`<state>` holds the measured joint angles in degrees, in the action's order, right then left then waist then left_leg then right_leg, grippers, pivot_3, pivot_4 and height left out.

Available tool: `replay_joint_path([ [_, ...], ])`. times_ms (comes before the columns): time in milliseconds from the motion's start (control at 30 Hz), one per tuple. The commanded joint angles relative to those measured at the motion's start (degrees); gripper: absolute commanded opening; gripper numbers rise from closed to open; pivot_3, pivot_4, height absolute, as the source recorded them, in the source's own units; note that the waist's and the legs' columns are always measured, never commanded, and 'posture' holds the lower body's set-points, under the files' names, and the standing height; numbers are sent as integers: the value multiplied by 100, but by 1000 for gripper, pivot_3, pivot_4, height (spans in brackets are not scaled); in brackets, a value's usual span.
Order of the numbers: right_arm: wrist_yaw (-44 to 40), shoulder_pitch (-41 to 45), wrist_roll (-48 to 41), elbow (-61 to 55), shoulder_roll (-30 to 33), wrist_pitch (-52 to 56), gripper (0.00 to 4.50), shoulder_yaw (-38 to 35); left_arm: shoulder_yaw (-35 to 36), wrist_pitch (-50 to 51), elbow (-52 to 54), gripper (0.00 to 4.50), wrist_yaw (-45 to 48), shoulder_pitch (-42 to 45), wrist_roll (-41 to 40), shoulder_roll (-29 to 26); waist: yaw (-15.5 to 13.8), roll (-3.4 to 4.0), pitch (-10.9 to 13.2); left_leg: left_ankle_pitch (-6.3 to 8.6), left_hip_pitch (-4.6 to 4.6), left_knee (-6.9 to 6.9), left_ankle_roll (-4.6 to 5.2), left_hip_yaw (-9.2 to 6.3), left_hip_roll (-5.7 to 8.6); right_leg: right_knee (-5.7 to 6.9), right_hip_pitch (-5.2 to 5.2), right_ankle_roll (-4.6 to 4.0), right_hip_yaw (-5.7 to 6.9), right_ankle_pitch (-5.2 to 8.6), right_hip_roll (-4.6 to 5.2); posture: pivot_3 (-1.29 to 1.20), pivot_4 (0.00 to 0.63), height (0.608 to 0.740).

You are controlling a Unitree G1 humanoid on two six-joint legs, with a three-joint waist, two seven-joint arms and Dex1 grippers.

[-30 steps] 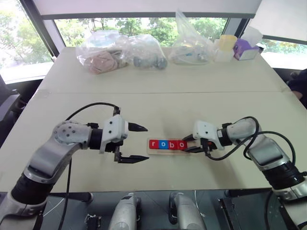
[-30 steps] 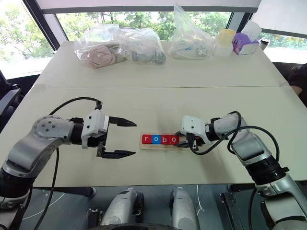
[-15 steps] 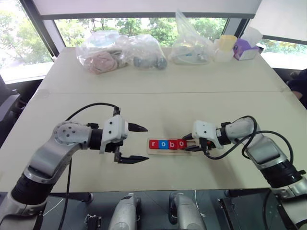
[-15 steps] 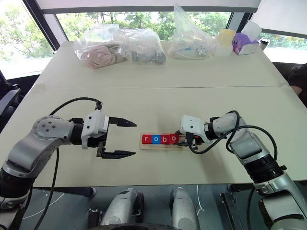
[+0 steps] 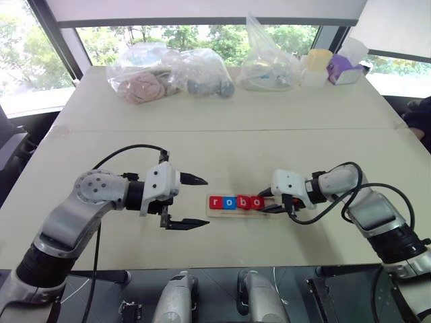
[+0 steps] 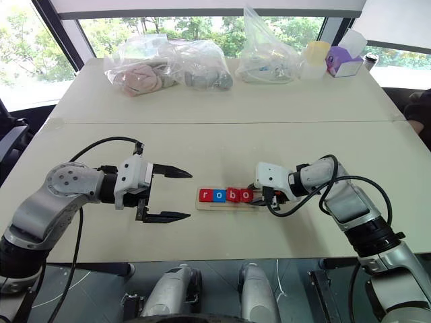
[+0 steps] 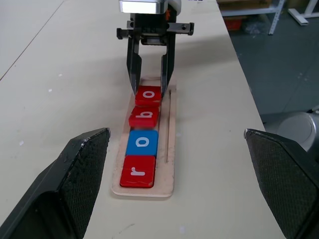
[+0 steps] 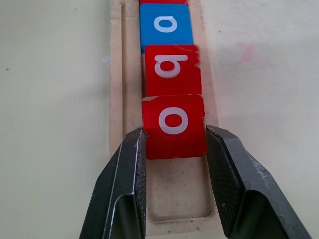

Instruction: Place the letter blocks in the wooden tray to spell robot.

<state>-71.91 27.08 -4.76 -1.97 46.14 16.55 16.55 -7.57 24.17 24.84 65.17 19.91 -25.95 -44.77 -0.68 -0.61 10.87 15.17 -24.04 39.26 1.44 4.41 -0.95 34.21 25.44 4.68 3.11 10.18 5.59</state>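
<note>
In the frame's lower centre the right gripper point(image 8: 174, 149) is closed on the red second-o block point(image 8: 173, 124) in the wooden tray point(image 7: 169, 149), a light, rigid, probably slick tile best pinched across its side edges, while the left gripper point(image 5: 187, 202) hangs wide open, empty.

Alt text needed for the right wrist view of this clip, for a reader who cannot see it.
The right end effector grips a red "o" block by its sides in the wooden tray, its two black fingers flanking the block. Ahead in the same slot sit a red "b" block and a blue "o" block; the tray lies on a pale table.
</note>
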Motion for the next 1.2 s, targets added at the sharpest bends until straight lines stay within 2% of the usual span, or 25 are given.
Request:
replay_joint_path([
  [33,-8,86,-6,-51,44,-24,1119,-107,55,-117,65,4500,4,23,-5,25,1,0,0,0,0,0,0,0,0,0,0,0,0,0,0,0,150,740],
  [600,-29,179,45,-10,-11,31,1119,-33,64,-95,75,4500,-45,36,16,66,-1,0,0,0,0,0,0,0,0,0,0,0,0,0,0,0,150,740],
  [633,-36,186,49,-8,-8,35,2147,-31,64,-95,72,4500,-47,38,16,66,-1,0,0,0,0,0,0,0,0,0,0,0,0,0,0,0,150,740],
  [1033,-137,283,-30,-91,-5,202,2147,-150,45,-109,54,4500,-55,50,27,88,0,0,0,0,0,0,0,0,0,0,0,0,0,0,0,0,150,740],
  [1200,-114,498,-326,-190,67,572,2147,-466,39,-107,45,4500,-50,58,30,96,-4,0,0,0,0,0,0,-1,0,0,0,0,0,0,0,0,150,740],
])
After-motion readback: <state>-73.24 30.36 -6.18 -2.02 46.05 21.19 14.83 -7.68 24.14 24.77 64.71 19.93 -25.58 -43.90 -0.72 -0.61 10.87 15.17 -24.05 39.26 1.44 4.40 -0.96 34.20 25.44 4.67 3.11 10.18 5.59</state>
